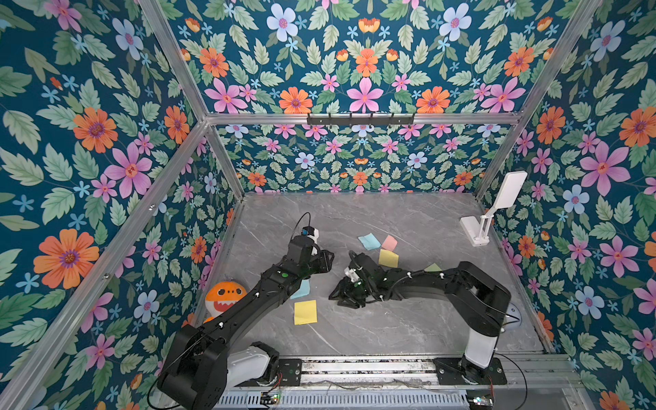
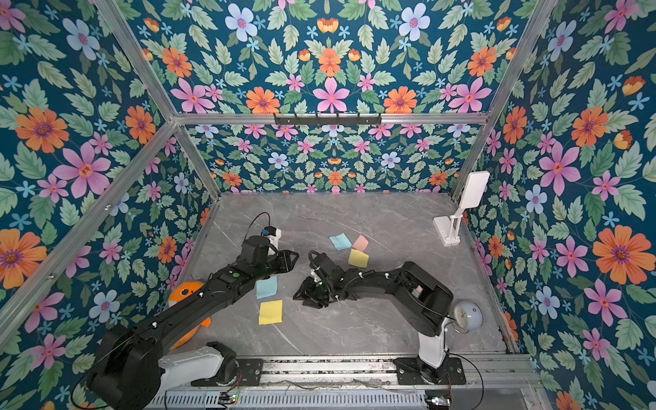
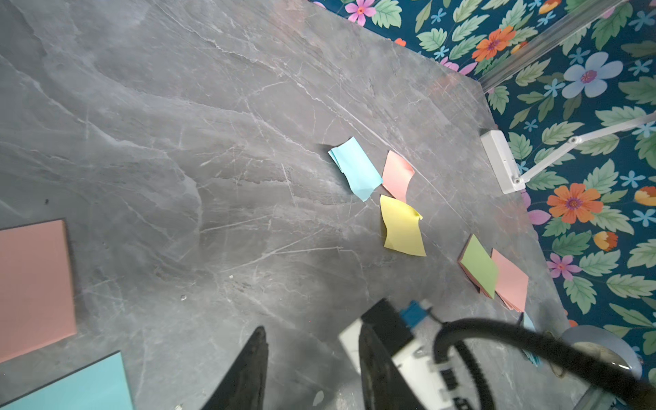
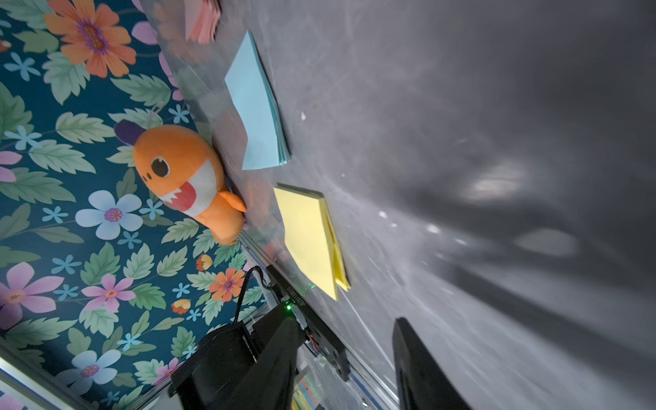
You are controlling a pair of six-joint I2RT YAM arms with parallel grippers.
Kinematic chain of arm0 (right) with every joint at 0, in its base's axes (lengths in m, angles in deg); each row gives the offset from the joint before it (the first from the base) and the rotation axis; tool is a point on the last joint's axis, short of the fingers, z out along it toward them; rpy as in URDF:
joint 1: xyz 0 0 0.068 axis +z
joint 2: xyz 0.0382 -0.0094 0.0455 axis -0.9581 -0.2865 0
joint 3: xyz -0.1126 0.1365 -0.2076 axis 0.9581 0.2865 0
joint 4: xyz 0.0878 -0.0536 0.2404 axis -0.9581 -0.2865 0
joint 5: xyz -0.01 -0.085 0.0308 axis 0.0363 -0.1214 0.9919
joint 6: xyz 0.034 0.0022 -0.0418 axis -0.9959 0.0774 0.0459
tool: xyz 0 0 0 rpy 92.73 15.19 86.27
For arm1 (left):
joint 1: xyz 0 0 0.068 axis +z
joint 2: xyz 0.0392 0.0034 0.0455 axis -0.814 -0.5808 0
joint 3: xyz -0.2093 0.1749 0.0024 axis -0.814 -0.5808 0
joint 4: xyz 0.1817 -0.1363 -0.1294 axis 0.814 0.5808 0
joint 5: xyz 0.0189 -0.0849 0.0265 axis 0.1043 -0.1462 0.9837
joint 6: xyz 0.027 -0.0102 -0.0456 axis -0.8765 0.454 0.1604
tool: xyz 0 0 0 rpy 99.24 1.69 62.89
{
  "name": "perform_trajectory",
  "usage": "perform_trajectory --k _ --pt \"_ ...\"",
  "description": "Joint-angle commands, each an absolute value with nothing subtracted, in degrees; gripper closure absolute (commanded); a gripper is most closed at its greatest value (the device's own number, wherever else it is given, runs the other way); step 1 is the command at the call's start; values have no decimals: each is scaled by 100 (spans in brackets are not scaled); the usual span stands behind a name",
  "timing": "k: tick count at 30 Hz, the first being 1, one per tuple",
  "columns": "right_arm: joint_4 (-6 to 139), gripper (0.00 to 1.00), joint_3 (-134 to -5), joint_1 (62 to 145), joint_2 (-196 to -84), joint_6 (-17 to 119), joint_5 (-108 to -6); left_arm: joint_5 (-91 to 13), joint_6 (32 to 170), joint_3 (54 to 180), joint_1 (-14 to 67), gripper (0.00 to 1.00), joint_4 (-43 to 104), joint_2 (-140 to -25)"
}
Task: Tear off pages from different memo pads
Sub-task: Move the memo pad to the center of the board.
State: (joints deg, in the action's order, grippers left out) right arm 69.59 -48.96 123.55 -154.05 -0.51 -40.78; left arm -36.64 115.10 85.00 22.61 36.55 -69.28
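Far tabletop (image 1: 355, 213): bare, open passage.
Front centre: bare strip between yellow memo pad (image 1: 305, 312) and right arm (image 1: 443, 284).
Right edge: white stand (image 1: 475, 230) far back, clock (image 2: 468, 316) near front.
Left edge: orange plush (image 1: 225, 296) against wall.
Middle: loose pages (image 1: 388, 258) lie flat.

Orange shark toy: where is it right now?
In both top views the orange shark plush sits at the table's left edge against the flowered wall, partly behind the left arm, near the blue memo pad and yellow memo pad.
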Motion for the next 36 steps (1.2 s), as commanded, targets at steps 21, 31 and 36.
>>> perform_trajectory --k 21,31,36 --pt "3809 29 -4697 7659 -13631 3554 -6256 -3434 12258 9842 -602 56 1638 -10295" --pt "4228 29 -4751 7424 -14445 3613 -6278 -3434 12366 10072 -810 56 1650 -10655" --pt "4262 28 -4881 7414 -14931 3719 -6021 -3447 12299 10151 -808 55 1646 -10679"
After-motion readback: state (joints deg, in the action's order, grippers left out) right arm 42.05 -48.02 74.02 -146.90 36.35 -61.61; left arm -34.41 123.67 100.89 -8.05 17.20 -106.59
